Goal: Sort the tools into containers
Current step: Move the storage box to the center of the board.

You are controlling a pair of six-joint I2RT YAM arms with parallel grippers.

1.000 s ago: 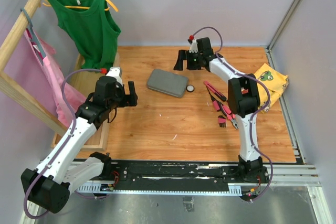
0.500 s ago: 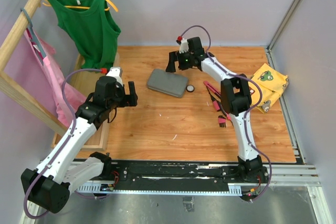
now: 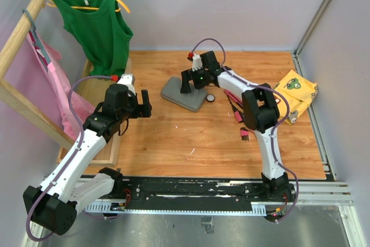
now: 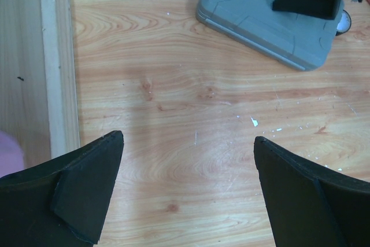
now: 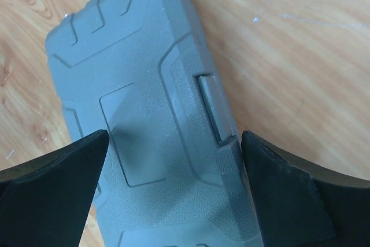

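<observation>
The closed grey case (image 3: 182, 93) lies flat on the wooden table; the left wrist view shows it at the top right (image 4: 263, 18). My right gripper (image 3: 192, 83) hangs just over its lid, open, its jaws straddling the case (image 5: 153, 114) with the latch (image 5: 215, 108) beside the right finger. Pink-and-black tools (image 3: 236, 108) lie right of the case, one short piece (image 3: 243, 133) nearer the front. A round black-white disc (image 3: 210, 98) sits by the case's right end. My left gripper (image 3: 146, 103) is open over bare wood (image 4: 188, 143), left of the case.
A yellow patterned cloth (image 3: 298, 88) lies at the table's right edge. A wooden rack with a green top (image 3: 98, 27) and a pink garment (image 3: 52, 79) stands on the left; its base plank (image 4: 29, 56) borders my left gripper.
The right arm has swung left from behind the tools and come down over the grey case. The left arm has stayed still.
</observation>
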